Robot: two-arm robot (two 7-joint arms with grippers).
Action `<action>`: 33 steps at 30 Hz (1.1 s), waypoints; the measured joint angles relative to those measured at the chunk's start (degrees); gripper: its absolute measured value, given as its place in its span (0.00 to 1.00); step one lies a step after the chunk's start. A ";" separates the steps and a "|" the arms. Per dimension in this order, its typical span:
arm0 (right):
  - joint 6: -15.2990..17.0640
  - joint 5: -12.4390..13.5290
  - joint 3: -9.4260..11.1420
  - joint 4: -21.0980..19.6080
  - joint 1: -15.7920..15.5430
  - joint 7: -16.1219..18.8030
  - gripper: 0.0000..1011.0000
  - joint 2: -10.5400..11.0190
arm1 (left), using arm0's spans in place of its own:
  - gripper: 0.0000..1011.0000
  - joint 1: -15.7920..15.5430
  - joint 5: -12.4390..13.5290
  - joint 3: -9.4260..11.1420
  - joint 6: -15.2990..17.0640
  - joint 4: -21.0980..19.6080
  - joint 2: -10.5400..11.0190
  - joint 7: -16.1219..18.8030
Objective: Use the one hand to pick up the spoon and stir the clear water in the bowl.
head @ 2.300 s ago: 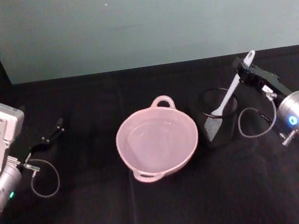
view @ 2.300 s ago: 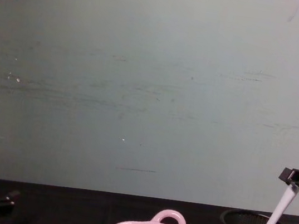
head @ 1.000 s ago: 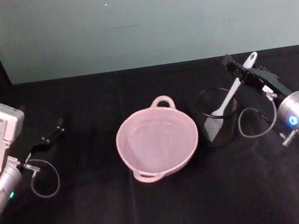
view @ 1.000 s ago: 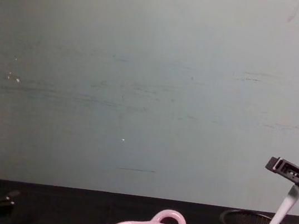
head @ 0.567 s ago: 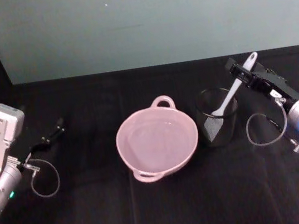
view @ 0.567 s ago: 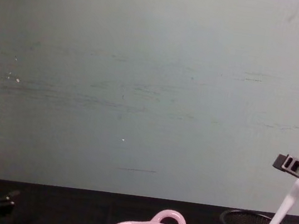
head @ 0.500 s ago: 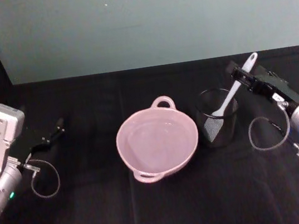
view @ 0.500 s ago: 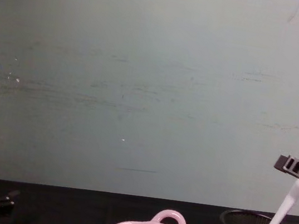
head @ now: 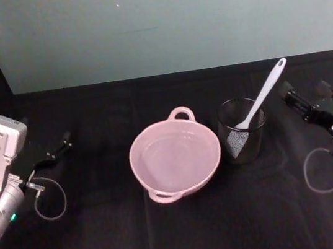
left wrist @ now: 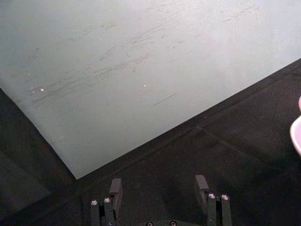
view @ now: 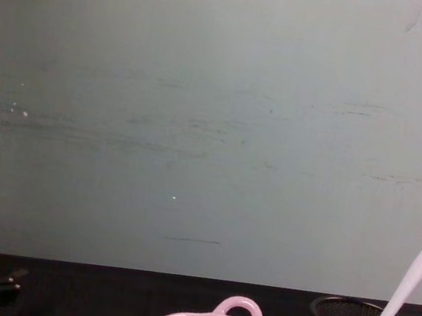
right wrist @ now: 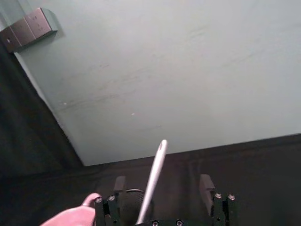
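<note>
Spoon let go in the cup — right hand is spread open near the table's right edge, clear of the spoon standing in the mesh cup. It is drawing away from that handle. Left hand sits parked, open, by the left edge.

text: none legible | labels: a small white patch on the right gripper, at the head view's right edge, perhaps a label, too small to read
</note>
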 joint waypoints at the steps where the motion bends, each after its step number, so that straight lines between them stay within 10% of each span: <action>1: -0.68 -0.73 0.10 0.00 -0.29 -0.07 0.99 0.00 | 1.00 0.00 0.00 0.00 0.00 0.00 0.00 0.00; 15: -13.22 -19.52 -1.15 8.25 -0.81 -6.11 0.99 -2.14 | 1.00 0.00 0.00 0.00 0.00 0.00 0.00 0.00; 33: -17.26 -27.96 -1.87 15.52 1.71 -8.68 0.99 -4.85 | 1.00 0.00 0.00 0.00 0.00 0.00 0.00 0.00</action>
